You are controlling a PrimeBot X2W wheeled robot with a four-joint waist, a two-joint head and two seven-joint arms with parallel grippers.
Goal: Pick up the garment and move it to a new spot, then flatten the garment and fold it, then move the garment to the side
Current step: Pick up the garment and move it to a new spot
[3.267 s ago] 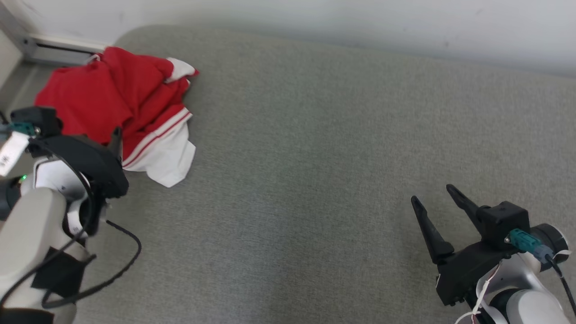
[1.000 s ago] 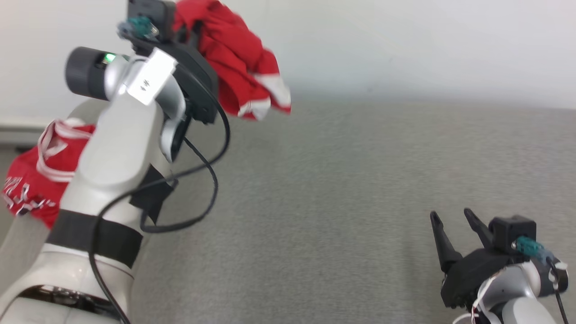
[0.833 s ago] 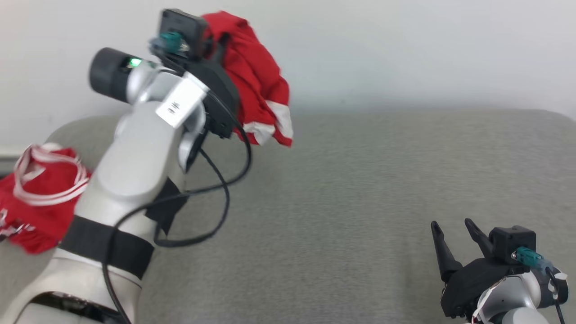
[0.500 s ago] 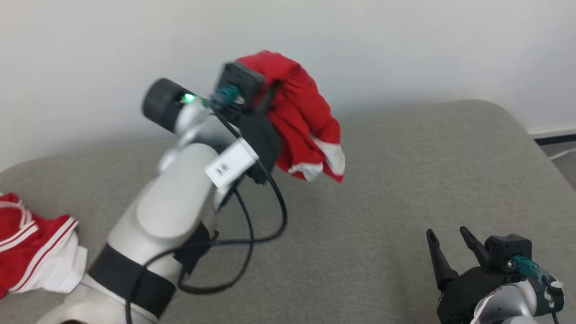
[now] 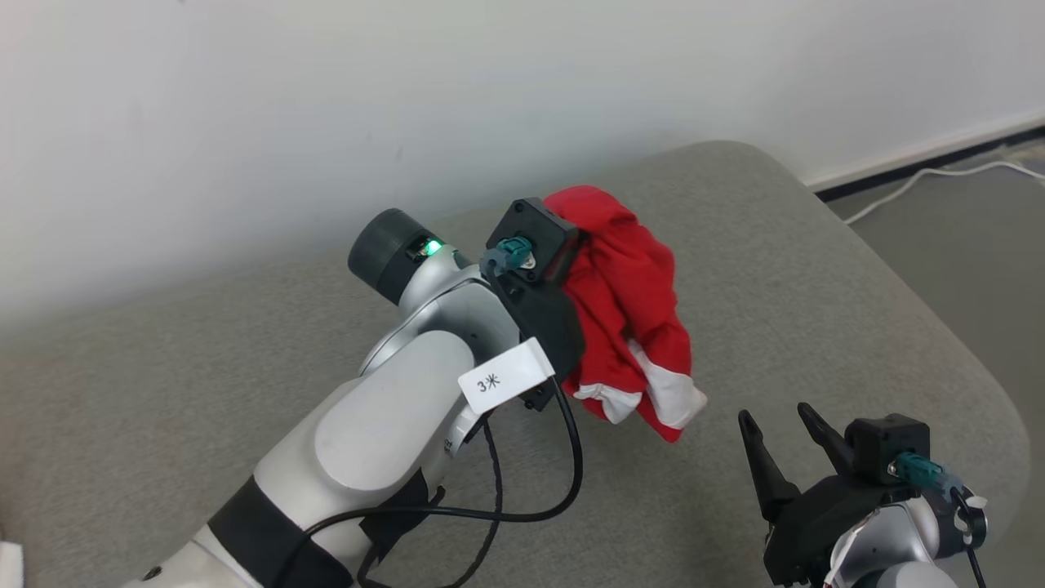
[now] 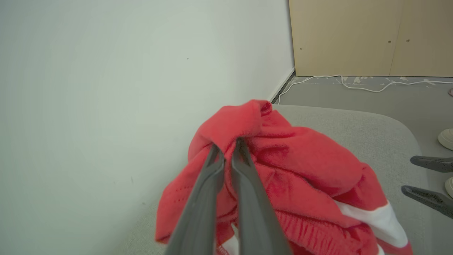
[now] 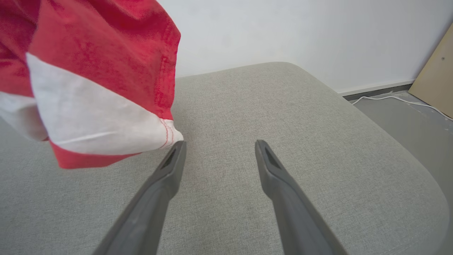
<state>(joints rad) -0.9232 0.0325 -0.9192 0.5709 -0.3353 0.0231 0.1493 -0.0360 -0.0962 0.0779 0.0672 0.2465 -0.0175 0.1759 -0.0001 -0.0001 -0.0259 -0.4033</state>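
Observation:
The garment (image 5: 633, 302) is red with white bands and hangs bunched in the air over the grey cushion (image 5: 824, 278). My left gripper (image 6: 226, 144) is shut on its upper fold, both fingers pinching red cloth. The garment (image 6: 304, 170) droops down and to the right of those fingers. My right gripper (image 5: 774, 415) stands open low at the right, just below and right of the garment's hanging white hem. In the right wrist view the garment (image 7: 99, 71) hangs at the upper left, its hem close to the left finger of my open right gripper (image 7: 220, 143), with nothing between the fingers.
The cushion's rounded edge (image 5: 963, 351) falls away at the right to a grey floor with a white cable (image 5: 922, 181). A white wall (image 5: 326, 106) runs behind. A wooden panel (image 6: 354, 35) and a white shoe (image 6: 446, 139) show in the left wrist view.
The head camera has swung to the right. My left arm has carried the garment right and up, close to my right gripper. My right gripper has stayed open.

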